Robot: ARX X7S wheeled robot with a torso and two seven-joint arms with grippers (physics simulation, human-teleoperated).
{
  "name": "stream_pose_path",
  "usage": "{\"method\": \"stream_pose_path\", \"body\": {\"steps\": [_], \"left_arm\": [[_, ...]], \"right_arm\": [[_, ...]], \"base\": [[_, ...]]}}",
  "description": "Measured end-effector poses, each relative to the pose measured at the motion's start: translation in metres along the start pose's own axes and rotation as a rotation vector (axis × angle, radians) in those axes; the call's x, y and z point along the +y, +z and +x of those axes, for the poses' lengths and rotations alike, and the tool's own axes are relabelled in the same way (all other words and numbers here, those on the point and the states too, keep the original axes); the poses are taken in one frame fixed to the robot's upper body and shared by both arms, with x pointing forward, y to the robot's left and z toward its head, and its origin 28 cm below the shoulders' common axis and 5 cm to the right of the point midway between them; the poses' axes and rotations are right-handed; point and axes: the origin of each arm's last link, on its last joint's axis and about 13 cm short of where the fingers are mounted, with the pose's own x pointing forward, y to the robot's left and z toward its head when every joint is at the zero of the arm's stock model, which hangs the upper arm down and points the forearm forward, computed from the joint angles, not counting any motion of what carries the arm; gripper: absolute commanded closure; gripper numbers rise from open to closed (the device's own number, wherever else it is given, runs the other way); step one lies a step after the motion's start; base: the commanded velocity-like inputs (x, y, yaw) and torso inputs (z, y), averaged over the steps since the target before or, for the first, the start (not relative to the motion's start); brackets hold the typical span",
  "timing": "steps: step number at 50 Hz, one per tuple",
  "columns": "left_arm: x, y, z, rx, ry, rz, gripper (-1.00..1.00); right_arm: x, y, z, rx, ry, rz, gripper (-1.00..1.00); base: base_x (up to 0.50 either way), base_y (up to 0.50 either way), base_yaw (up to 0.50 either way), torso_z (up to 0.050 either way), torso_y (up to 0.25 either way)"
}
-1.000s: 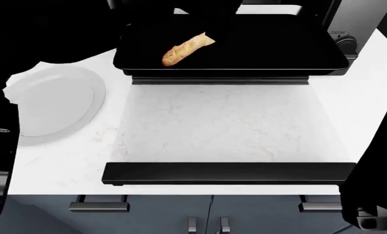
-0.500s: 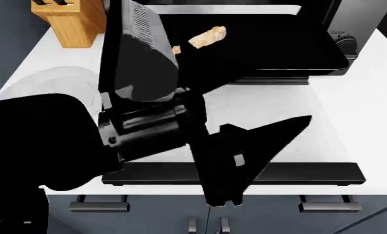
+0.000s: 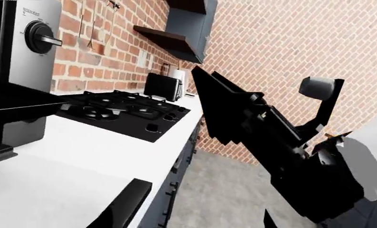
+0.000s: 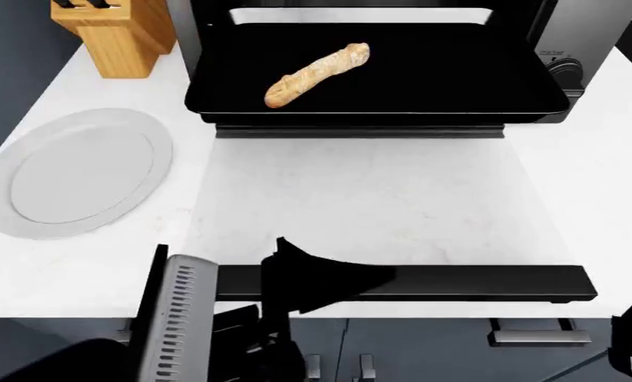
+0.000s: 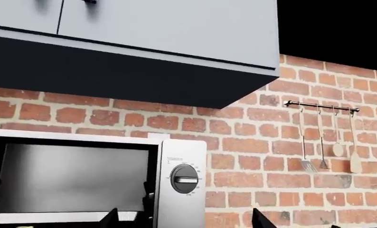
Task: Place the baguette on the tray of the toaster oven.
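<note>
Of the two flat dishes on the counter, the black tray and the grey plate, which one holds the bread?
The black tray at the toaster oven holds the baguette. The round grey plate holds nothing.

The oven's glass door lies open between the tray (image 4: 454,87) and the black bar (image 4: 475,282); plate (image 4: 72,171) and knife block (image 4: 115,32) crowd the left.

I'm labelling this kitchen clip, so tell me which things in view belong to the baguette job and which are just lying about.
Part of the job:
baguette, lying diagonally on the tray
tray, pulled out at the oven's front
toaster oven

Just lying about:
round grey plate
wooden knife block
gas hob
hanging utensils
</note>
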Motion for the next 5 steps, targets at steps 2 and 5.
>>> {"method": "stream_pose_path", "body": {"steps": [2,5], "left_arm": [[0.0008,-0.0022,-0.0009,-0.001,0.005,-0.006,-1.0],[0.0015,-0.0048,-0.002,-0.002,0.011,-0.014,-1.0]], "right_arm": [[0.0017,-0.0007,0.0008,0.005,0.008,0.002,-1.0],[0.0034,-0.0017,0.0011,0.013,0.016,0.002,-1.0]], "base": [[0.0,0.0,0.0,0.0,0.0],[0.0,0.0,0.0,0.0,0.0]]}}
